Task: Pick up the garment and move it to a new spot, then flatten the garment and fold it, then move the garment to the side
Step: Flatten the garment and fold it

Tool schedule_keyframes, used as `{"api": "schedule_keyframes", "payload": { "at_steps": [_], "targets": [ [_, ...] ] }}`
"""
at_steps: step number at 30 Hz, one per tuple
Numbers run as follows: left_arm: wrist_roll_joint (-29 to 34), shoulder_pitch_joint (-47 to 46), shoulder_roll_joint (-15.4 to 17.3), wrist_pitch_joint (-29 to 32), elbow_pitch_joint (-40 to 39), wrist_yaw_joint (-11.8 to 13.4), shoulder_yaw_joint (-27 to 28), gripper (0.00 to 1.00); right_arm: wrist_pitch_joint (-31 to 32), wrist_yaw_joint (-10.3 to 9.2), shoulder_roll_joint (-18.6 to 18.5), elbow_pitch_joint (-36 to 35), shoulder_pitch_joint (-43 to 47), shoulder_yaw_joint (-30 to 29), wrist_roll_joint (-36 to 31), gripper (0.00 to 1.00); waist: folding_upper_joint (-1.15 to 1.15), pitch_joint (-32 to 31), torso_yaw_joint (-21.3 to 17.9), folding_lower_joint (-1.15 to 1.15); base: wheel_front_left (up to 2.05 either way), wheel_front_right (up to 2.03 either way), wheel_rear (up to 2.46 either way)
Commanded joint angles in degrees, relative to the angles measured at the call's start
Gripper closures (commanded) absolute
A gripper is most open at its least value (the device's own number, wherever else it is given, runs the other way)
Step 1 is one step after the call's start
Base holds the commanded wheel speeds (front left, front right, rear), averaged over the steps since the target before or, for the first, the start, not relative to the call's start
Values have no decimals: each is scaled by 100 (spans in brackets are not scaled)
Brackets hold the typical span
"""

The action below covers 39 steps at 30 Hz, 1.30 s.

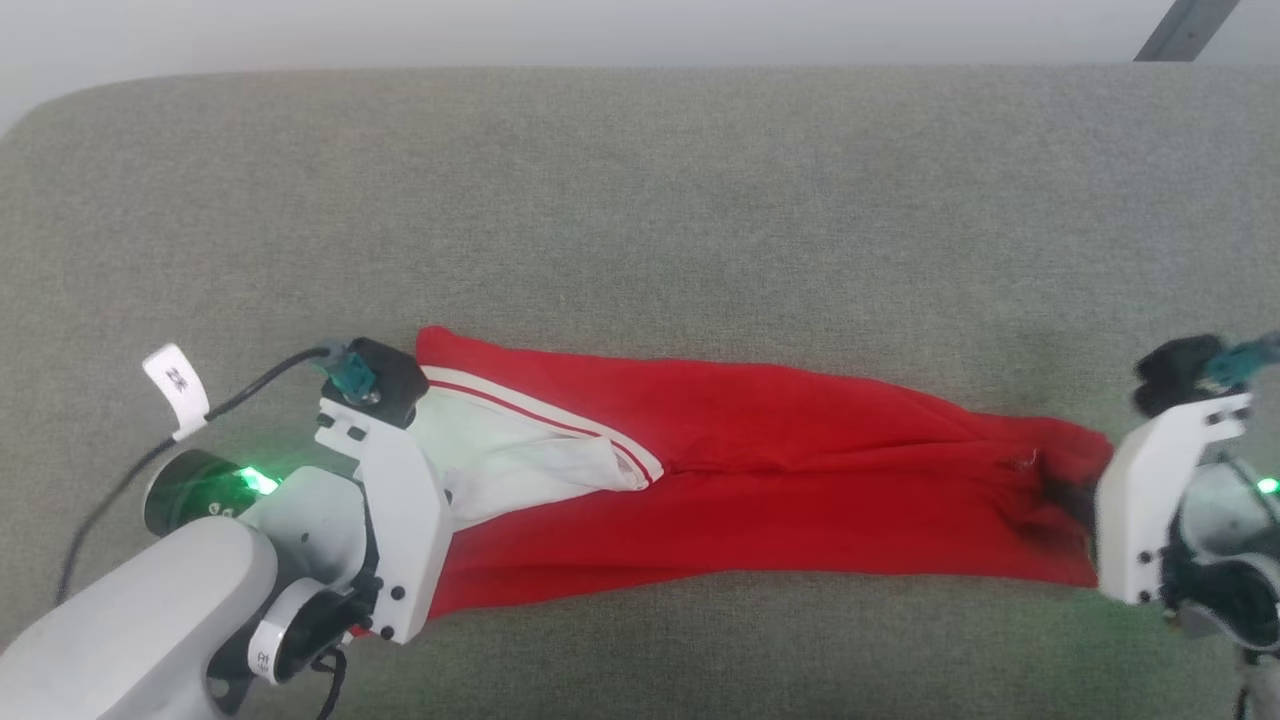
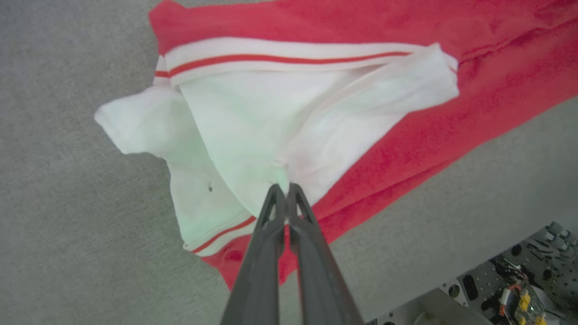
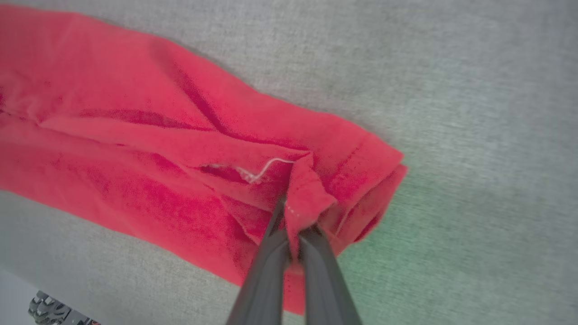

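The garment (image 1: 760,480) is a bright red shirt with a white sleeve panel edged in red-and-white stripes, pulled into a long band across the grey cushion. In the left wrist view my left gripper (image 2: 283,189) is shut on the white sleeve cloth of the garment (image 2: 253,135), at its left end. My right gripper (image 3: 292,215) is shut on a pinched red fold at the hem of the garment (image 3: 158,149), at its right end. In the head view the left wrist (image 1: 385,500) covers its fingers, and the right fingers partly show.
The grey fabric surface (image 1: 640,200) stretches wide behind the shirt, with its rounded far edge at the top and a pale wall beyond. A black cable with a white tag (image 1: 178,385) trails from the left arm. Part of the robot's base (image 2: 510,289) shows at the lower right.
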Motion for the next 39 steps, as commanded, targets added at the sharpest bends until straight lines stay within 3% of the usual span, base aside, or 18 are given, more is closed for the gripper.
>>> {"api": "schedule_keyframes", "payload": {
  "at_steps": [1,2,3,4,5,6,17,31,39],
  "targets": [
    [-37,79,-43,-148,145,-84,29,82,-66,-3,29,57,-70,101,-35,97,0,-19,8,0,0,0,0],
    [-45,109,-91,-272,302,-151,44,65,-71,-3,62,137,-116,153,3,87,0,-34,10,0,0,0,0],
    [-102,159,-156,-370,444,-218,51,60,-95,-3,98,230,-143,185,38,67,0,-61,13,0,0,0,0],
    [-106,179,-200,-492,578,-284,71,53,-119,-3,57,297,-169,245,-18,42,0,-90,20,0,0,0,0],
    [-59,169,-220,-625,673,-344,97,24,-136,-3,56,365,-197,276,-1,0,0,-119,27,0,0,0,0],
    [-77,193,-266,-732,770,-376,133,0,-155,-3,62,436,-213,294,43,0,0,-158,42,0,0,0,0],
    [-72,772,-305,-2290,848,-546,610,0,-286,-3,29,373,-14,146,167,0,0,-557,213,0,0,0,0],
    [107,2150,-251,-5343,1191,-176,1705,0,169,-3,141,451,482,-990,-78,0,0,-723,602,0,0,0,0],
    [81,2676,-552,-5875,1521,-360,2279,0,59,-3,257,1205,275,-839,-44,0,0,-683,825,0,0,0,0]
  ]
}}
